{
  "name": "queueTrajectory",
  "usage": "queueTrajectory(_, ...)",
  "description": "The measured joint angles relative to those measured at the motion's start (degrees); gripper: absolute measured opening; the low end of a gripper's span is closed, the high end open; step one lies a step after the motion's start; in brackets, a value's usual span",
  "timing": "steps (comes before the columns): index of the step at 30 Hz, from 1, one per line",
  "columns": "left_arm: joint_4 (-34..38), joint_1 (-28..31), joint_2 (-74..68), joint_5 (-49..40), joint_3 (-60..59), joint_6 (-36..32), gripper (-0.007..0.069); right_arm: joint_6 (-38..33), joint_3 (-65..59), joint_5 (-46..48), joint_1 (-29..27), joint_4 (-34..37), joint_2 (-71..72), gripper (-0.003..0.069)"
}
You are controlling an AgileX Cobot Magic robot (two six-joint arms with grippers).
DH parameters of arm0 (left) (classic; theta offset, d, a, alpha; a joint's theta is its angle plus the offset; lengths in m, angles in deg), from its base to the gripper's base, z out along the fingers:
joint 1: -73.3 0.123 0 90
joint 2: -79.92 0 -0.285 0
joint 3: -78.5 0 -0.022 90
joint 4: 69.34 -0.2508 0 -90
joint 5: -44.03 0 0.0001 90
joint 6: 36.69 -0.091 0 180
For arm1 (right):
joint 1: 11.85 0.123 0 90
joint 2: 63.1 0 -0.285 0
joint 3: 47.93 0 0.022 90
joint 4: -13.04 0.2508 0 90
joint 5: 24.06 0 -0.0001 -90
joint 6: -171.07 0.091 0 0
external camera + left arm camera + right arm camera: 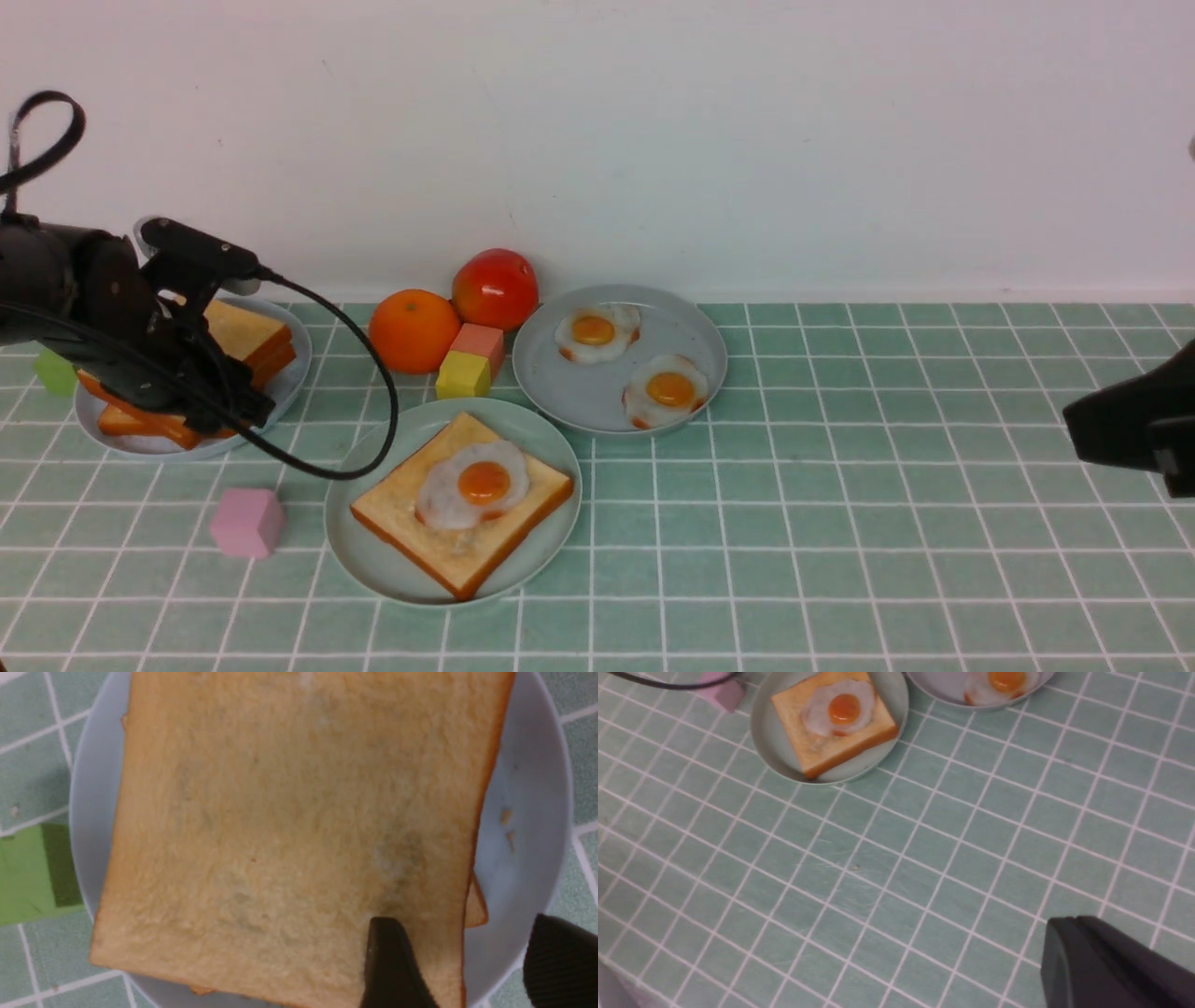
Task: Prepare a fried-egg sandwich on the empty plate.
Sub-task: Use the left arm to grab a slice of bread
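Golden toast [289, 826] lies between the left gripper's [460, 924] wide jaws; a shallow edge pinch could drop it midway.

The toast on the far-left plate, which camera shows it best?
The left wrist view: the top toast slice fills the frame from above, with the open left claw at its corner. The front view shows the stack partly hidden behind the left arm. The right wrist view does not show it.

Mint-green plate [359, 551]; golden toast [397, 509]; white egg [439, 504], orange yolk [484, 482]; green-tiled table [840, 513], white grid; pink cube [246, 523]
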Motion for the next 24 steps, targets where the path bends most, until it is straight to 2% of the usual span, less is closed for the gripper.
queueTrajectory(4, -0.5, 0.0, -0.1, 0.0, 0.1, 0.0, 0.0301, -0.3, 0.0, 0.0, 0.0, 0.7, 0.0, 0.0012)
queueTrajectory(9, -2.7, 0.0, -0.3, 0.3, 0.1, 0.0, 0.0144, 0.0, -0.1, 0.0, 0.0, 1.1, 0.0, 0.0014)
queueTrajectory(16, -2.8, 0.0, -0.3, 0.9, 0.1, 0.5, 0.0018, -0.3, -0.2, 0.2, 0.0, 2.4, 0.0, 0.0014)
queueTrajectory(24, -2.6, 0.0, 5.1, -0.6, 0.1, 2.3, 0.0, -0.3, -0.3, 0.9, 0.0, 2.5, 0.3, 0.002)
